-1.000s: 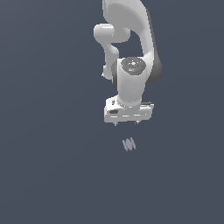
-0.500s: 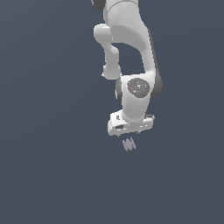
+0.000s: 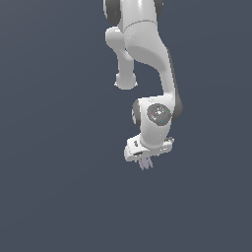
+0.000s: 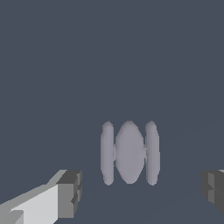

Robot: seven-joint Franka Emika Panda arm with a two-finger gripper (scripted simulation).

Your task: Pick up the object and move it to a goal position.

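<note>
Object: a tiny pale grey-lilac ribbed thing [image 4: 129,152], three thin upright discs side by side, the middle one fatter, joined by a short core.
Where it is: on the plain dark slate tabletop [image 3: 59,197], directly under the white claw [image 3: 143,158]; in the exterior view only its lower tips show below the claw body.
Claw: the white two-fingered claw [image 4: 140,188] is spread wide, with one dark grey fingertip [image 4: 70,193] to one side of the object and the other at the opposite frame edge; neither touches it.
Likely handling: it looks rigid and very light, judging by its size against the claw; smooth rounded ribs could slip or roll under an off-centre squeeze.
Where to take hold: across the two outer discs, pads pressing flat on their faces, centred on the core.
Long axis: each disc is taller than wide in the wrist view; the stacking axis through the core runs from one fingertip towards the other.
Pointing: no distinct front or back is visible; it looks symmetrical.
Contact with tabletop: cannot tell whether it stands on disc rims or lies otherwise.
</note>
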